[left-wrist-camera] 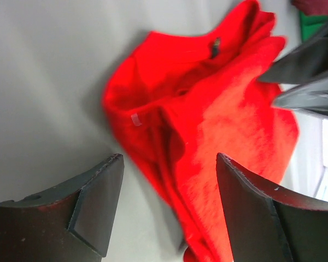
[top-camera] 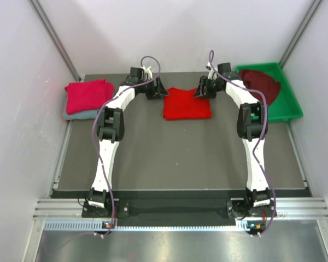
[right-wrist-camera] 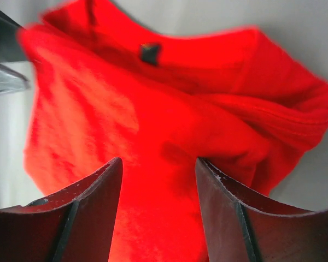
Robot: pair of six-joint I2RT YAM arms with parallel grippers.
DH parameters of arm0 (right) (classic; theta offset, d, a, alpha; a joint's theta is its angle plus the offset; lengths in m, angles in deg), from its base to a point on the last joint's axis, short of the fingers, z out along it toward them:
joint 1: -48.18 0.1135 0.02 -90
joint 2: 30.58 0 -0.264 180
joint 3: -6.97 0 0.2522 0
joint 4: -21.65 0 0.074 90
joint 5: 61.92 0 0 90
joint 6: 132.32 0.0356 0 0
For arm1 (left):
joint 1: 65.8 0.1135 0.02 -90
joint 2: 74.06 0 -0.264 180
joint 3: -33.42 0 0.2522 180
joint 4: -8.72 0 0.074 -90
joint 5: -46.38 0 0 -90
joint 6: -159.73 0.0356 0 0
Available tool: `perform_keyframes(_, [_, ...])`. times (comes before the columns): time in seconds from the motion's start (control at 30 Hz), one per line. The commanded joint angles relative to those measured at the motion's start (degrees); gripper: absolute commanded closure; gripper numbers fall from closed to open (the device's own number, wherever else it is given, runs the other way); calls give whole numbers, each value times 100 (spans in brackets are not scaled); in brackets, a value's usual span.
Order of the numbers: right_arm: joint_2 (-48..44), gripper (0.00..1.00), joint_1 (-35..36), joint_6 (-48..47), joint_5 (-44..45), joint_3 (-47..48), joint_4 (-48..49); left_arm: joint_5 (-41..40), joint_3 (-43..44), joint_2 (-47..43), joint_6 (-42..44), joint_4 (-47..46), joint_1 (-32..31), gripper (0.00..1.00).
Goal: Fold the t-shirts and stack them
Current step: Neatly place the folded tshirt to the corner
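Grey surface (top-camera: 180, 158): bright red t-shirt (top-camera: 187, 103) at 12 o'clock, soft, limp, light. Left hand (left-wrist-camera: 169, 158), right hand (right-wrist-camera: 158, 161) open at its sides; pinch folded edges.

A dark grey counter (top-camera: 180, 158) is filling the middle of the enclosure, its matte top taking soft, even light with no hard shadows. A plain white left wall (top-camera: 22, 109), back wall (top-camera: 175, 33) and right wall (top-camera: 323, 82) are closing it in on three sides. Slim metal posts (top-camera: 55, 38) are running up the two back corners. Along the near edge a ribbed aluminium rail (top-camera: 60, 208) is spanning the width, and below it a brushed steel sheet (top-camera: 180, 245) is catching a dull reflection.
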State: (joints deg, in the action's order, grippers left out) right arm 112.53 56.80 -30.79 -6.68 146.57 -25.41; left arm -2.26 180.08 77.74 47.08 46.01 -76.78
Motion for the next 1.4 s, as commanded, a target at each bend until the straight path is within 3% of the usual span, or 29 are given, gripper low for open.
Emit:
perform_keyframes(0.0, [94,43,25,-195,198,-86,-124,64,25,516,-99,126,-158,26])
perform_keyframes(0.33, [253,42,52,-327,400,-42,-186,135,297,903,-160,3,-220,28])
perform_keyframes(0.8, [297,41,157,-353,470,11,-186,328,289,1035,-222,-129,-325,43])
perform_keyframes(1.03, [323,42,184,-353,488,54,-177,399,263,1018,-99,-182,-343,63])
perform_keyframes(1.13, [288,42,192,-353,497,55,-168,434,271,1000,-38,-235,-352,65])
perform_keyframes(1.17, [279,42,192,-353,506,55,-186,434,271,991,-2,-252,-352,71])
perform_keyframes(1.27, [156,41,166,-388,506,2,-212,320,263,956,120,-217,-369,100])
perform_keyframes(1.37, [7,42,114,-406,514,-59,-247,267,324,895,200,-138,-387,100])
